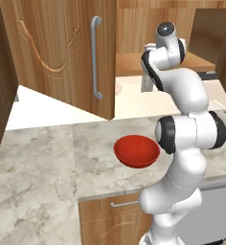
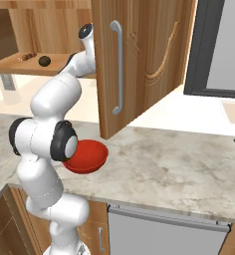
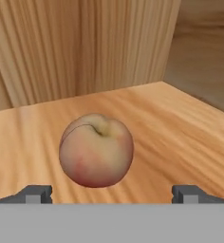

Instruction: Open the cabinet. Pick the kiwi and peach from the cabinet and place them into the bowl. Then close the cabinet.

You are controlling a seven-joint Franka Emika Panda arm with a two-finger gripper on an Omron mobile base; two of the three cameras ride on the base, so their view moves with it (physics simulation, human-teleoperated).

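Observation:
The cabinet (image 1: 52, 48) stands open, its door (image 2: 139, 50) swung out over the counter. My arm reaches up onto the cabinet shelf (image 3: 180, 142). In the hand view the peach (image 3: 96, 149), pale yellow with a pink blush, sits on that shelf just ahead of my gripper (image 3: 112, 193). The gripper is open, one fingertip (image 3: 38, 193) to each side of the peach and neither touching it. The dark green kiwi (image 2: 44, 61) lies further along the shelf. On the marble counter below, close beside my arm, rests the red bowl (image 1: 136, 150), which holds nothing.
A small brownish item (image 2: 27, 56) lies on the shelf beyond the kiwi. The open door's edge and its bar handle (image 2: 118, 67) hang close to my arm. A drawer front (image 1: 124, 203) and a grey appliance panel (image 2: 164, 234) sit under the counter.

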